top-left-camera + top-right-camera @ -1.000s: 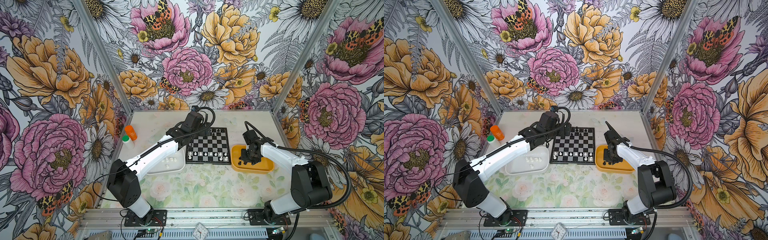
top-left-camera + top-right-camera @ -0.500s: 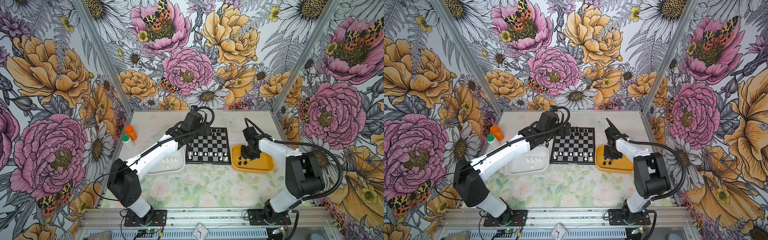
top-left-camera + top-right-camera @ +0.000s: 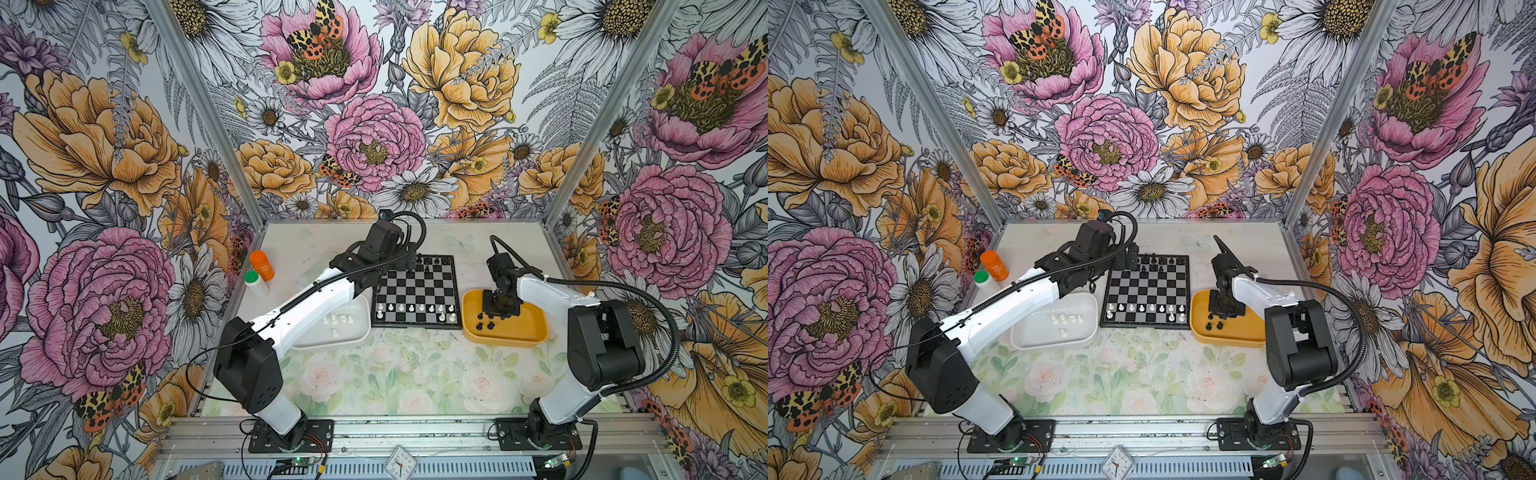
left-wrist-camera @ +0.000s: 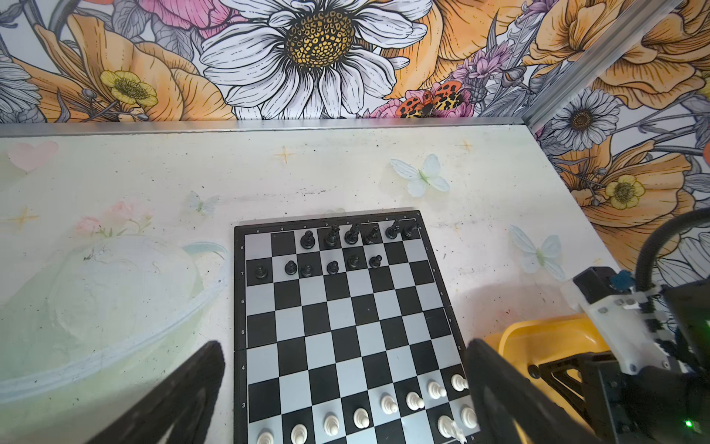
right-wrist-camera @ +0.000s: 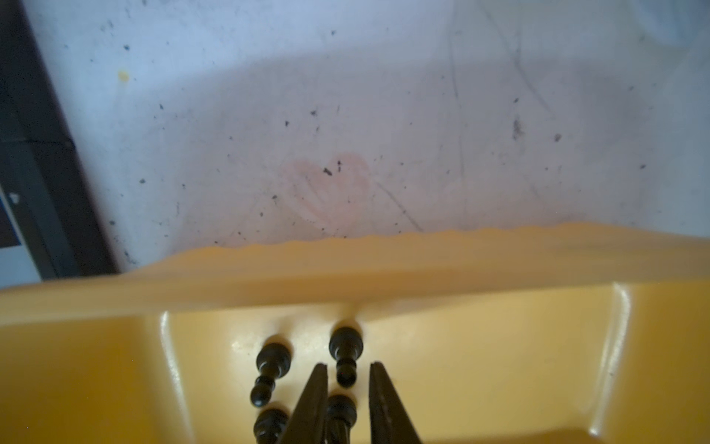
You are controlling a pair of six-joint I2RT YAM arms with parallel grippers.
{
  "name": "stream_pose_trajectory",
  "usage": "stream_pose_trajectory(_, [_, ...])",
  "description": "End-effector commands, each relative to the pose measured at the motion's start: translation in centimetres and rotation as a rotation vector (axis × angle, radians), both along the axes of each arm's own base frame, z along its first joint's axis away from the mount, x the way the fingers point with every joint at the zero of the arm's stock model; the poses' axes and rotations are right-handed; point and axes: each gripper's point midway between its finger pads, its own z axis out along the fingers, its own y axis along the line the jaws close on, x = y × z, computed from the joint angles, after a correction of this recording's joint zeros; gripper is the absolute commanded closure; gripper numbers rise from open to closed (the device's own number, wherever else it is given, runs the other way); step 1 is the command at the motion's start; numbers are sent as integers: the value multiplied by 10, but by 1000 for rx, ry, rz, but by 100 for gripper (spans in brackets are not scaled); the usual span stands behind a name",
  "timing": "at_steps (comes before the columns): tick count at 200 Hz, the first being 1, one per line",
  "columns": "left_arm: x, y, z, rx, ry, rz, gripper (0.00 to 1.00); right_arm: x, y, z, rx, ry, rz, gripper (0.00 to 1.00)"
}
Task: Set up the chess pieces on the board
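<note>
Left wrist view shows the board (image 4: 345, 307) roughly half set (chess pieces (image 4: 332, 267) black on far rows, white on near), left gripper (image 4: 344, 344) gaping empty by its corner, right gripper (image 5: 347, 369) a sliver apart around a black piece (image 5: 340, 413) in the yellow tray (image 5: 499, 346), grip uncertain, others unplaced.

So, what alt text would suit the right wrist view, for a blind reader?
The right gripper, jaws narrowly parted, straddles a black piece in a yellow tray, with other black pieces beside it; a speckled white table lies beyond.
</note>
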Motion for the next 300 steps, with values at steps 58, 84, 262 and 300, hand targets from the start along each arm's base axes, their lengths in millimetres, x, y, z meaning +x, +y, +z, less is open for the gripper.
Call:
stream_pose_trajectory(58, [8, -1, 16, -13, -33, -16, 1, 16, 3, -3, 20, -17, 5, 79])
stream_pose_trajectory(84, [10, -1, 17, -12, -33, -15, 1, 16, 3, -5, 23, -14, 6, 79])
stream_pose_trajectory(262, [14, -2, 20, -7, -35, -18, 1, 16, 2, -2, 21, -21, 7, 89])
stream_pose_trajectory(300, [15, 2, 19, -3, -36, 2, 1, 16, 1, 5, 17, -31, 13, 89])
